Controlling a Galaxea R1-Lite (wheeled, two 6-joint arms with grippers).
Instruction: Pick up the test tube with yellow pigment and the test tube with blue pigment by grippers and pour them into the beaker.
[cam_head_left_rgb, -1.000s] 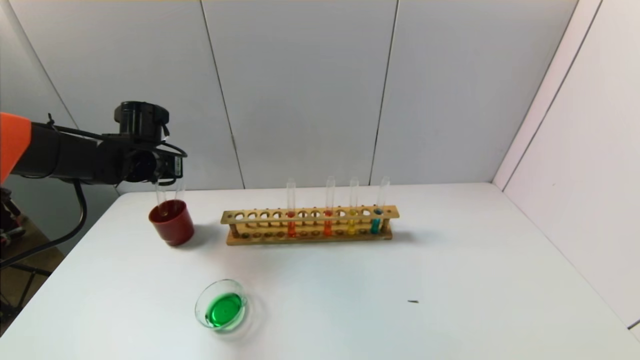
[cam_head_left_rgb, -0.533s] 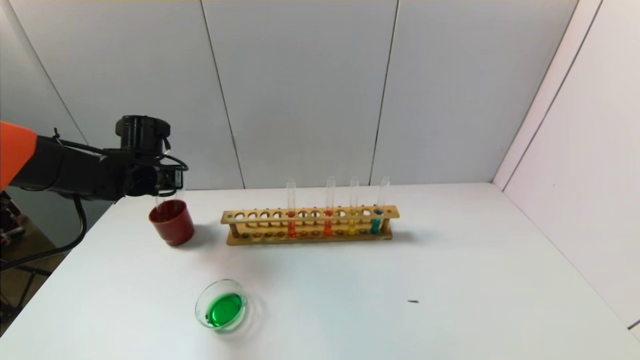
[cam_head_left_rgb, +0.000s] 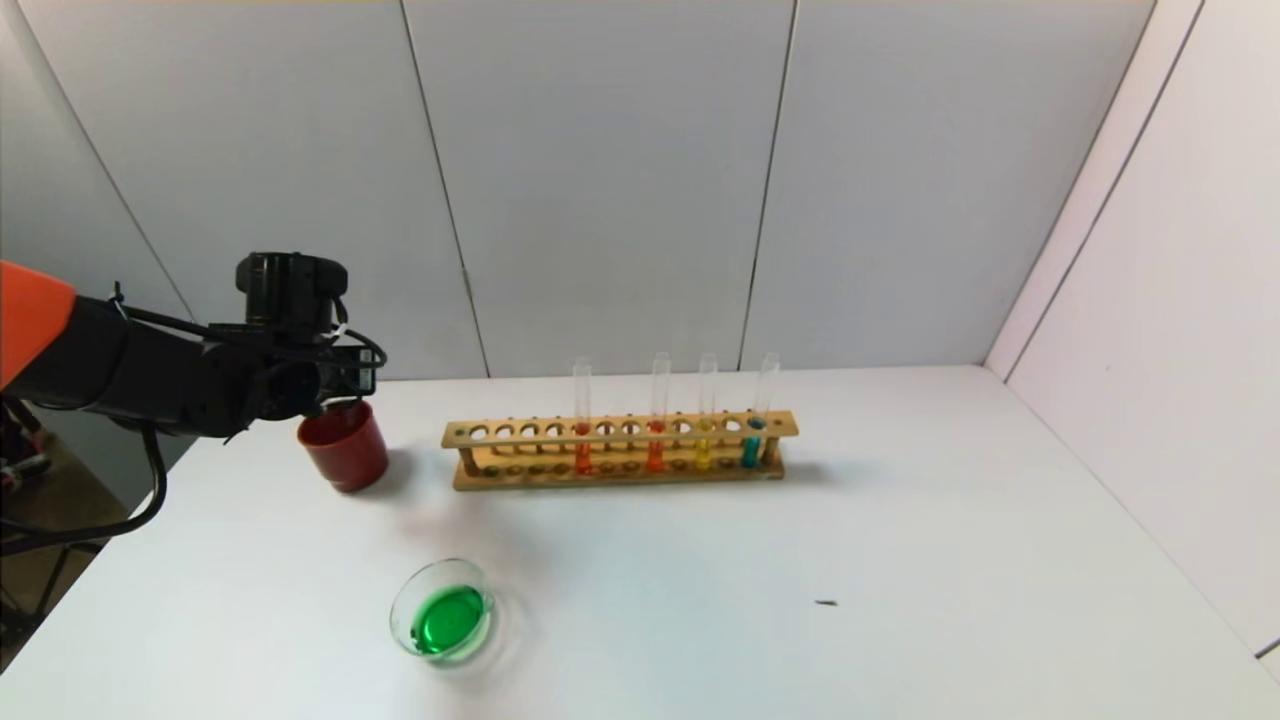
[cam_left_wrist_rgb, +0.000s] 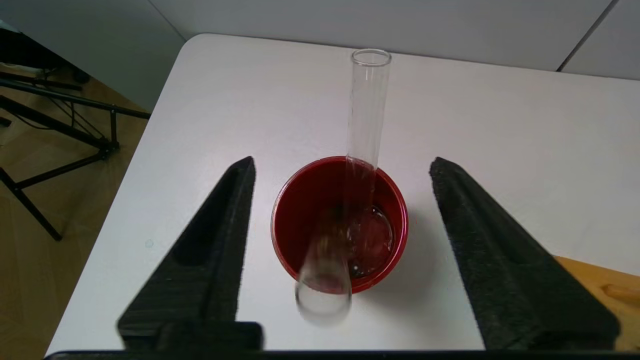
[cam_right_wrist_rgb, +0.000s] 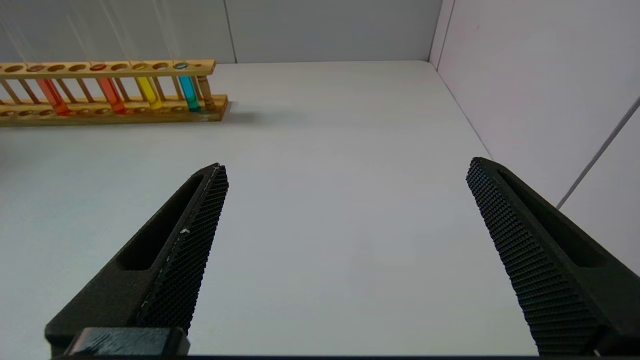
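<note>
My left gripper (cam_head_left_rgb: 345, 388) (cam_left_wrist_rgb: 342, 161) hangs open just above the dark red cup (cam_head_left_rgb: 343, 452) (cam_left_wrist_rgb: 300, 210) at the table's back left. Two clear test tubes with no pigment showing in them are in that cup. One tube (cam_left_wrist_rgb: 369, 100) leans upright against the far rim. The other tube (cam_left_wrist_rgb: 324, 285) is blurred, its mouth towards the wrist camera, and touches neither finger. The beaker (cam_head_left_rgb: 397, 610) stands near the front, with green liquid in it. My right gripper (cam_right_wrist_rgb: 345, 167) is open over bare table, well right of the rack.
A wooden rack (cam_head_left_rgb: 620, 432) stands at mid-table behind the beaker. It holds two tubes of orange-red liquid, one of yellow liquid (cam_head_left_rgb: 705, 445) (cam_right_wrist_rgb: 148, 92) and one of cyan-blue liquid (cam_head_left_rgb: 752, 448) (cam_right_wrist_rgb: 189, 92). A wall borders the table on the right.
My left gripper has come down towards the red cup and opened. The tube it held has dropped free into the cup beside the other one.
</note>
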